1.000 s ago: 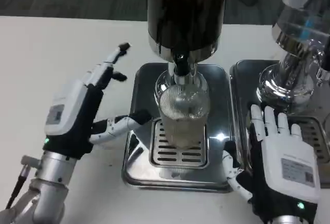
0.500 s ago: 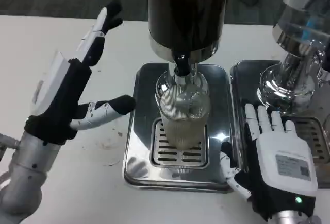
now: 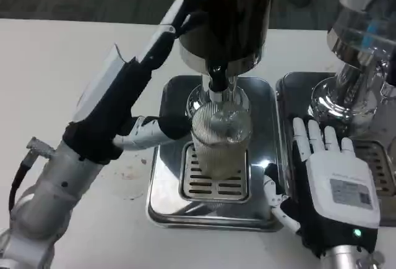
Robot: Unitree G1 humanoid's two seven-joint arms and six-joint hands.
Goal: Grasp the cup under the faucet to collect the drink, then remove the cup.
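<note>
A clear ribbed cup [image 3: 220,139] stands upright on the drip grate [image 3: 199,185] of a steel tray [image 3: 162,195], right beneath the black faucet [image 3: 218,78] of a dark drink dispenser [image 3: 225,15]. My left hand [image 3: 127,99] is raised at the cup's left, its thumb reaching to the cup's left side and its fingers stretched up against the dispenser body. It holds nothing. My right hand [image 3: 331,188] is held flat and open above the table to the right of the tray, apart from the cup.
A second steel tray [image 3: 291,96] with a chrome dispenser base [image 3: 346,96] stands at the right, just beyond my right hand. White table [image 3: 68,59] spreads to the left of the tray.
My left hand has swung up and to the right, from beside the tray to the cup's left side and the dispenser. The right hand has barely shifted.
</note>
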